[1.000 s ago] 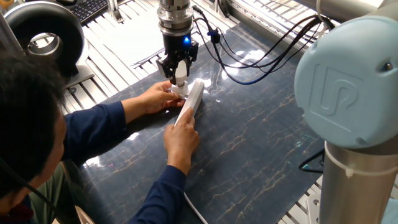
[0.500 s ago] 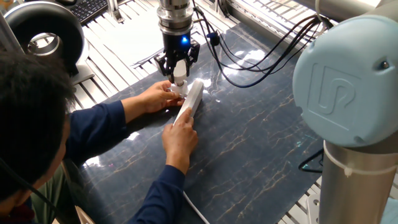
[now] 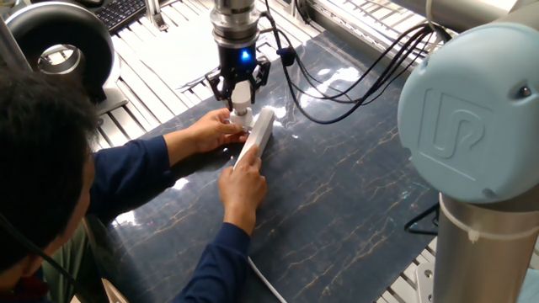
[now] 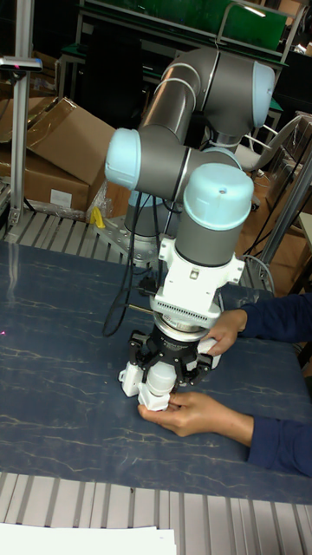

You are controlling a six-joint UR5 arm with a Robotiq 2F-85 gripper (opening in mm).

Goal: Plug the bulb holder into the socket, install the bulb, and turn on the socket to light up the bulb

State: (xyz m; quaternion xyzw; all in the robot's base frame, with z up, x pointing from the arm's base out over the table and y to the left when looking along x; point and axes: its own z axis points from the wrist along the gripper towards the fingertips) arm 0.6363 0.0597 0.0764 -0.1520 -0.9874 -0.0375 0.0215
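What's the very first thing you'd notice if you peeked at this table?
The big grey robot arm with pale blue caps stands out first, reaching down to the dark marbled table. Its black three-finger gripper holds a small white bulb above a long white power strip. One of a person's hands rests right there on the strip, and the other holds the bulb holder.

The holder is partly hidden behind a hand (image 3: 212, 130); the person's head is cut off at left.
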